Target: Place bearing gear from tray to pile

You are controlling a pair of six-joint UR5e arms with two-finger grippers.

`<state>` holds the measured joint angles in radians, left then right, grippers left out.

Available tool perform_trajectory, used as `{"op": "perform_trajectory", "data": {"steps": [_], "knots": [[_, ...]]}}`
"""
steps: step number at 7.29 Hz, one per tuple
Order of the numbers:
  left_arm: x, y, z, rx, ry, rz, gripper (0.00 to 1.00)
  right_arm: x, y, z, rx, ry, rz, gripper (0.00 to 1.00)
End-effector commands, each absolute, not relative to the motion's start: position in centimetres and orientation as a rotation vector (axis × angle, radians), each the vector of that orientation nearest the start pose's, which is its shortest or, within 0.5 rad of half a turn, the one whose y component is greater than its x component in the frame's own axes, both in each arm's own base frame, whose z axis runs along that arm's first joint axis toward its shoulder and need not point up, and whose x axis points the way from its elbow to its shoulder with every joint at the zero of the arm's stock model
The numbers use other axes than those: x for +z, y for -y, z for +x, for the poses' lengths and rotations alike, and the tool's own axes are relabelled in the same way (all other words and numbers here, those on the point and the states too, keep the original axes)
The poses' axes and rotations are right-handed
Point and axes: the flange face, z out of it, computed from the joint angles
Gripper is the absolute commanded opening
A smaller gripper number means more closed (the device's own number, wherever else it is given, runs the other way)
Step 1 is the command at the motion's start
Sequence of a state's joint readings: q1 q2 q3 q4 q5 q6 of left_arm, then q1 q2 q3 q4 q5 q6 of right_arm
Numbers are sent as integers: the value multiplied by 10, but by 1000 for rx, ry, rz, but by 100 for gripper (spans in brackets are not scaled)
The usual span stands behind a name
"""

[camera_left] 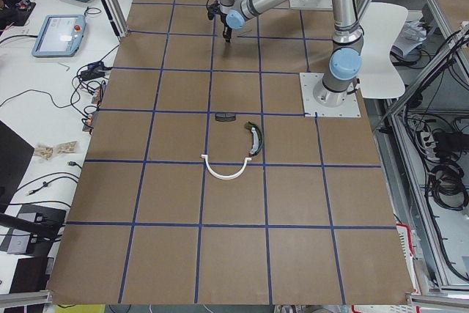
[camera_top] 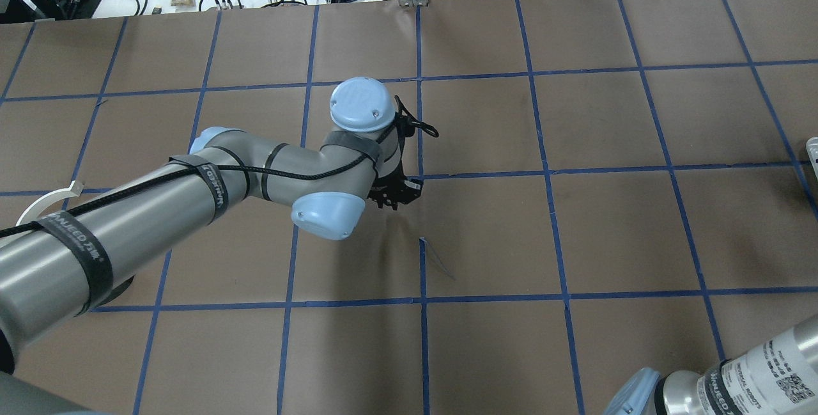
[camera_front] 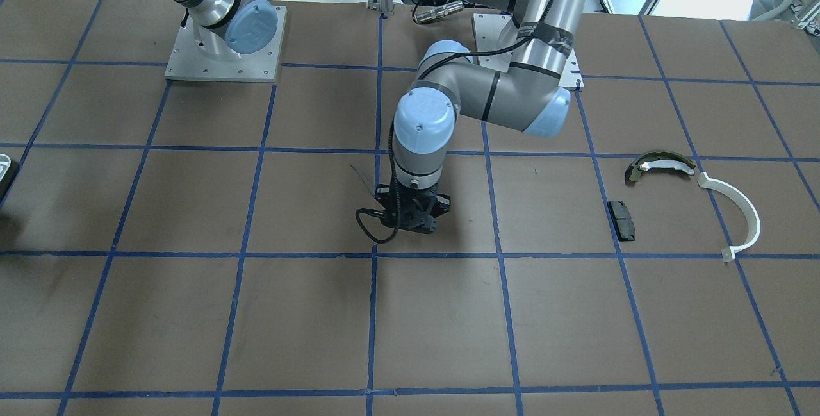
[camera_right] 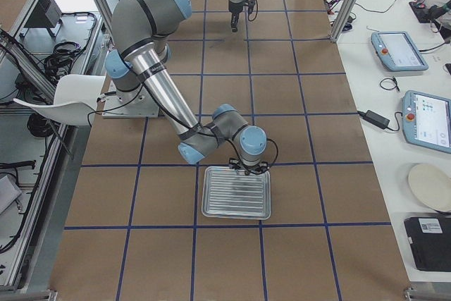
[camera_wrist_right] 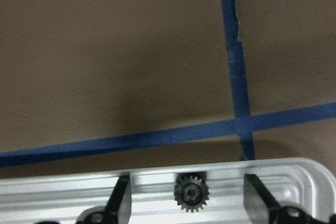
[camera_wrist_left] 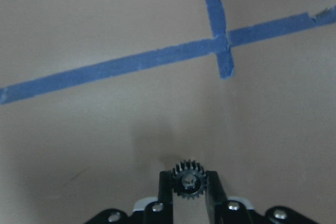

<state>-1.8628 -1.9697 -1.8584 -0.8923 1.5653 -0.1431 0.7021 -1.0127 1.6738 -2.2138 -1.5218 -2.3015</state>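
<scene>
L gripper: black fingers closed to a narrow gap, pinching a small black toothed bearing gear by its rim. The gear is matte w/ a hub hole facing the wrist cam, and hangs above the table, not touching it. A blue tape cross lies ahead of the jaws.

R gripper: jaws spread wide, gripping nothing. A second gear, same black toothed type, lies flat btwn them, clear of both fingers, on the tray. The tray is silvery metal, ribbed, w/ a rounded raised rim, and sits directly under the R jaws.

The pile is well apart from the L jaws, off to the robot's left of them:
- white plastic half-ring, thin and smooth
- olive-and-white curved shoe, just beside one end of the ring
- black rectangular pad, nearest the jaws

Table: matte brown sheet gridded w/ blue tape, a bit scuffed and torn at some crossings. Arm bases sit on square metal plates.

Room: white benches along the far side w/ cables and teach pendants, a white chair behind the robot, and aluminium frame posts.

Writing: the R arm tube carries a label w/ a QR code, and the L arm has a black strap w/ white lettering. The print on both is too small to read for sure.
</scene>
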Motion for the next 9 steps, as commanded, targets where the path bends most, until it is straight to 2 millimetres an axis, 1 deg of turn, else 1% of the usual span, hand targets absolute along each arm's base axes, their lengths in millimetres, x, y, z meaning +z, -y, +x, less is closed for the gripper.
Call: {"op": "perform_trajectory", "data": {"steps": [1, 2, 3, 4, 5, 6, 7, 8, 9], "knots": [[258, 566, -174, 106, -3102, 85, 0, 181, 517, -391, -77, -2384, -2021, 51], [269, 579, -110, 196, -3076, 33, 0, 181, 517, -390, -76, -2389, -2012, 47], [289, 583, -73, 184, -3085, -46, 0, 182, 518, -388, -69, -2388, -2018, 37], [287, 582, -39, 198, -3084, -83, 0, 186, 519, -389, -55, -2417, -1993, 20], [284, 581, 29, 220, -3091, -196, 0, 188, 520, -389, -53, -2436, -1971, 12], [277, 569, 89, 261, -3109, -212, 0, 199, 522, -387, -54, -2453, -1979, 9], [263, 555, 123, 298, -3127, -171, 0, 233, 524, -372, -60, -2525, -1945, 5], [248, 539, 148, 340, -3151, -135, 0, 263, 537, -336, -84, -2576, -1896, 4], [230, 522, 180, 352, -3176, -74, 0, 279, 552, -294, -95, -2615, -1833, 2]]}}
